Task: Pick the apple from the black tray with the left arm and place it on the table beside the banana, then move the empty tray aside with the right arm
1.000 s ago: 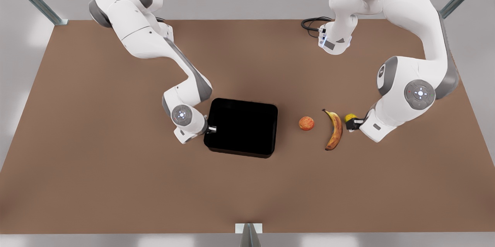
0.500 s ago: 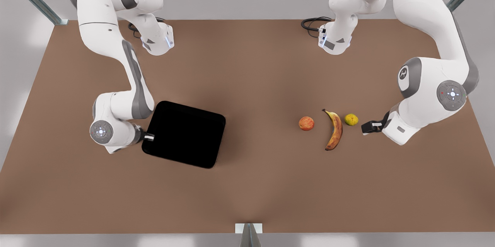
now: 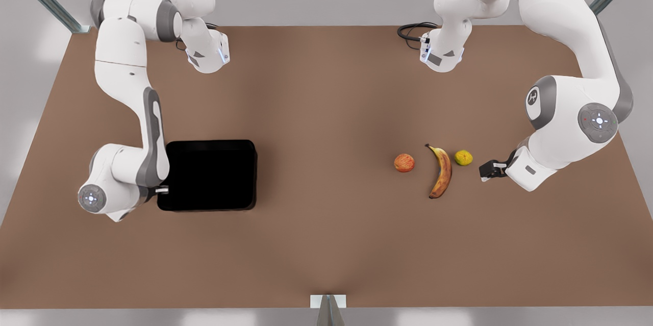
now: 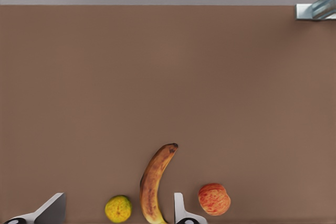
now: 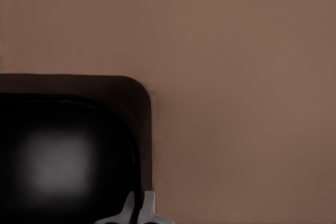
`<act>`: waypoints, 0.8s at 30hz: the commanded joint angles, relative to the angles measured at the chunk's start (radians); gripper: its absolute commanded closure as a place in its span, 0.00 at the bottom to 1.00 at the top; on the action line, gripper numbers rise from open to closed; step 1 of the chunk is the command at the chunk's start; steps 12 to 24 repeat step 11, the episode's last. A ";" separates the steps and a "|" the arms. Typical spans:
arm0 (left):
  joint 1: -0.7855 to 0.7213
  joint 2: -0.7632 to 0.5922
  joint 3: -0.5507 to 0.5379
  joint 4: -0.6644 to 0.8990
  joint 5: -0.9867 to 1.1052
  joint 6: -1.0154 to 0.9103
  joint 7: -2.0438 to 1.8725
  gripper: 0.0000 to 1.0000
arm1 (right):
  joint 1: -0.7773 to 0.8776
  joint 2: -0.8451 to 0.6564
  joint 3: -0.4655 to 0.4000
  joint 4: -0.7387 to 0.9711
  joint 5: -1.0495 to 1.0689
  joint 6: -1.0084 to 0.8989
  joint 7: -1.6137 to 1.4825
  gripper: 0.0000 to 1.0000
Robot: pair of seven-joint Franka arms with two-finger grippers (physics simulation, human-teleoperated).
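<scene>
Right gripper (image 3: 164, 190) is clamped on the rim of the black tray (image 3: 209, 175), at the tray's edge nearest the front view's left; in the right wrist view both fingers (image 5: 148, 208) pinch the thin rim (image 5: 137, 182) with almost no gap. Since half a second ago the tray has slid further toward the front view's left and squared up with the table (image 3: 326, 244) edges; previously it sat skewed. Tray holds nothing.

Left gripper (image 3: 485, 170) hovers spread wide and holds nothing, just beside the small yellow-green fruit (image 3: 463, 157) on its side toward the front view's right. Hardly shifted since the earlier frame; this arm waits.

Apple (image 3: 404, 163) rests on the table just beside the banana (image 3: 441, 170), on the banana's side toward the front view's left, not touching. The fruit has not moved.
</scene>
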 commanded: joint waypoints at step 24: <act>-0.002 -0.001 -0.002 0.000 0.002 0.002 0.062 0.00 | -0.149 -0.273 0.289 0.358 -0.162 -0.355 -0.108 0.00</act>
